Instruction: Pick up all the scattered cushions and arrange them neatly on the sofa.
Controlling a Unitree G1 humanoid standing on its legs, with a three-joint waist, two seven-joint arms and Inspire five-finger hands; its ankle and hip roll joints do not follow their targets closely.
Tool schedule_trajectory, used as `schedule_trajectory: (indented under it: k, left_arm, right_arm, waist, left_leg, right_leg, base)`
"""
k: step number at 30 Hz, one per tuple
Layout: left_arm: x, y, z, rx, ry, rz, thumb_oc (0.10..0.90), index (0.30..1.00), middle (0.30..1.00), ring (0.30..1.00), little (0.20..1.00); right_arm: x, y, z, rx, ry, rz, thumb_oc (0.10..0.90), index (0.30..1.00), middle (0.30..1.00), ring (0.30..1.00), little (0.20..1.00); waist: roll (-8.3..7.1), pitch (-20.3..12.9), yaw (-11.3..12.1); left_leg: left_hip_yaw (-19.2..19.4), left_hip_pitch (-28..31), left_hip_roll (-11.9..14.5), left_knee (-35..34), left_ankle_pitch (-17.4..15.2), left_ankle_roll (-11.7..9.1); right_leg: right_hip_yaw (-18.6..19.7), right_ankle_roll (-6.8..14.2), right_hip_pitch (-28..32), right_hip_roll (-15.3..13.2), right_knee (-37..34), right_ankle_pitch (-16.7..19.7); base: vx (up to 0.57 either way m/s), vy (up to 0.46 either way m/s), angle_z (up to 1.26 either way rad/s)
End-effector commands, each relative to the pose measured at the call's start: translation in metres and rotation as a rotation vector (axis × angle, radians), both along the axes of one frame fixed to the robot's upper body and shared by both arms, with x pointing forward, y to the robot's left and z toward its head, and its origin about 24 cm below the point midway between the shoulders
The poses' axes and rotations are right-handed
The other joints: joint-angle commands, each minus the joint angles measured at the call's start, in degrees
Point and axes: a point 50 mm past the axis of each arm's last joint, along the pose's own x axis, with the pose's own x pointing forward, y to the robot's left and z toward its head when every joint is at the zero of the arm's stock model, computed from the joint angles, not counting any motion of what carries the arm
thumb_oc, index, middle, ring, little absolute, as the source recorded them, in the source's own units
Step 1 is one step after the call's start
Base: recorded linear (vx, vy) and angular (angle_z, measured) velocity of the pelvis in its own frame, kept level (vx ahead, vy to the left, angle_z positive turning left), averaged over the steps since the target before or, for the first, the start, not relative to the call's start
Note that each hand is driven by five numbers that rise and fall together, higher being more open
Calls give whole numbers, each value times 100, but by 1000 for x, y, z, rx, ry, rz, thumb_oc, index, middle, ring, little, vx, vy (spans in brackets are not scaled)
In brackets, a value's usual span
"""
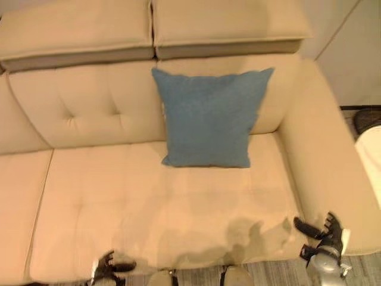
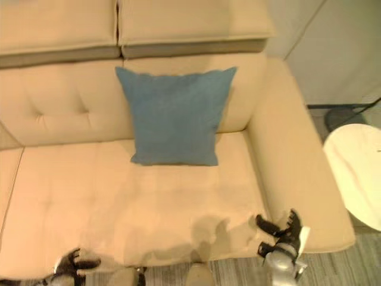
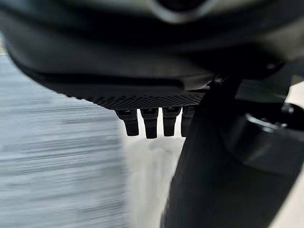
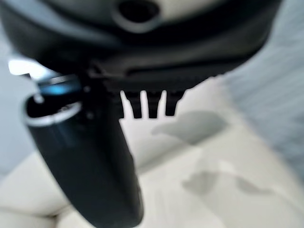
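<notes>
The sofa (image 1: pixel 89 190) is a plain cream-beige, its back tufted into soft dimples, with a darker taupe band under the headrests. Against that back leans one cushion (image 1: pixel 208 116) — solid dusty blue, no pattern. Right of the sofa, a round table (image 2: pixel 357 179) shows off-white. The floor (image 2: pixel 333 268) at the sofa's front edge is grey with fine wood-grain streaks. Both hands — left (image 1: pixel 110 266), right (image 1: pixel 321 232) — are black on silver-grey wrists.
</notes>
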Motion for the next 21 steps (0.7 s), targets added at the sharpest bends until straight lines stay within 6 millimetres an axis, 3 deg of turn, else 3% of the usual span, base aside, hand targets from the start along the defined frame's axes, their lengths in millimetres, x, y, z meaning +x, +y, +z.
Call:
schedule_trajectory:
  k: [1,2,3,4,5,6,7,8,9,10,12,13,15,17,19,20,21]
  left_arm:
    - [-43,13,-4,62,175,-83,800,900,900,900,900]
    - [-43,13,-4,77,185,-125,800,900,900,900,900]
    - [-41,14,-3,103,199,-188,800,900,900,900,900]
    - [-39,13,-3,115,209,-229,800,900,900,900,900]
    - [-40,13,-3,115,210,-230,800,900,900,900,900]
    - [-28,13,-1,139,191,-264,800,900,900,900,900]
    - [-28,13,-1,139,190,-263,800,900,900,900,900]
    - [-12,12,1,151,143,-239,800,900,900,900,900]
    - [-11,12,1,151,142,-238,800,900,900,900,900]
    - [7,4,3,127,50,-176,800,900,900,900,900]
    - [11,1,4,110,10,-114,800,900,900,900,900]
    - [24,-10,5,52,-77,-10,800,900,900,900,900]
    - [25,-13,5,24,-103,4,800,900,900,900,900]
    - [13,-14,2,21,-75,-2,800,900,900,900,900]
    - [-1,-15,-2,18,-33,8,800,900,900,900,900]
    - [-21,-16,-7,13,40,11,800,900,900,900,900]
    - [-21,-16,-7,13,40,11,800,900,900,900,900]
  right_arm:
    - [-4,-26,30,-106,-149,-32,800,900,900,900,900]
    - [-9,-25,27,-98,-144,-43,800,900,900,900,900]
    - [-13,-25,23,-94,-117,-56,800,900,900,900,900]
    - [-13,-24,23,-98,-118,-53,800,900,900,900,900]
    - [-13,-24,23,-98,-118,-53,800,900,900,900,900]
    - [-4,-21,28,-105,-140,-14,800,900,900,900,900]
    - [-4,-21,28,-105,-141,-14,800,900,900,900,900]
    - [10,-15,35,-127,-175,59,800,900,900,900,900]
    - [10,-15,35,-128,-175,59,800,900,900,900,900]
    - [18,-10,43,-154,-198,125,800,900,900,900,900]
    - [20,-8,43,-159,-195,140,800,900,900,900,900]
    - [30,-1,46,-152,-216,171,800,900,900,900,900]
    - [32,4,44,-137,-210,201,800,900,900,900,900]
    - [31,11,38,-111,-193,225,800,900,900,900,900]
    - [32,16,30,-86,-164,248,800,900,900,900,900]
    - [31,19,24,-68,-135,258,800,900,900,900,900]
    - [31,19,24,-68,-135,258,800,900,900,900,900]
  waist:
    - [62,-439,248]
    - [33,-499,234]
    - [28,-653,251]
    - [5,-685,237]
    - [3,-688,233]
    - [-32,-647,240]
    - [-31,-645,236]
    - [21,-562,331]
    - [51,-573,322]
    - [104,-445,348]
    - [79,-381,354]
    - [-6,-145,385]
    - [-34,-122,389]
    - [-94,-122,393]
    - [-173,-177,406]
    - [-188,-261,397]
    - [-189,-277,391]
  left_leg:
    - [-209,-320,3,508,-655,2]
    - [-331,-409,-31,532,-571,-6]
    - [-601,-566,-36,508,-424,-30]
    - [-720,-656,-45,537,-366,-34]
    - [-725,-661,-48,544,-368,-36]
    - [-959,-1009,43,662,-84,-85]
    - [-964,-1018,44,668,-83,-88]
    - [-1212,-1365,283,642,326,-238]
    - [-1236,-1393,309,635,347,-248]
    - [-1501,-1466,437,394,422,-309]
    - [-1580,-1427,418,243,375,-292]
    - [-1373,-1519,362,411,83,-234]
    - [-1260,-1411,331,701,-95,-198]
    - [-1165,-1244,186,1394,-269,-183]
    - [-913,-1029,80,1999,-784,-100]
    - [-521,-711,107,2333,-1164,-40]
    - [-525,-727,104,2318,-1144,-41]
  right_leg:
    - [152,325,462,-162,1111,-279]
    - [539,355,568,-49,1406,-334]
    - [1346,336,660,253,1827,-539]
    - [1667,274,778,356,1770,-657]
    - [1663,271,777,355,1775,-661]
    - [2140,-42,1023,608,1420,-1319]
    - [2137,-44,1016,612,1427,-1323]
    - [1942,-418,1042,892,1245,-2033]
    - [1933,-423,1016,926,1245,-2013]
    - [1779,-619,901,1238,1293,-2151]
    - [1651,-650,908,1287,1278,-2131]
    - [1415,-698,747,1291,1307,-1909]
    - [1294,-701,674,1273,1278,-1776]
    - [1033,-676,590,1173,1157,-1548]
    - [706,-663,449,1022,1071,-1441]
    - [422,-623,375,930,1011,-1410]
    - [417,-624,357,929,1003,-1398]
  base:
    - [-146,-137,-5]
    - [-301,-275,6]
    - [-318,-300,20]
    - [-251,-238,58]
    - [-371,-329,88]
    - [-276,-231,76]
    - [-604,-540,74]
    - [-339,-314,44]
    - [-648,-614,93]
    - [-324,-307,91]
    - [-492,-379,91]
    - [-538,-315,44]
    - [-444,-185,19]
    - [-440,-188,16]
    - [-439,-181,28]
    - [-291,-123,64]
    - [-239,-109,51]
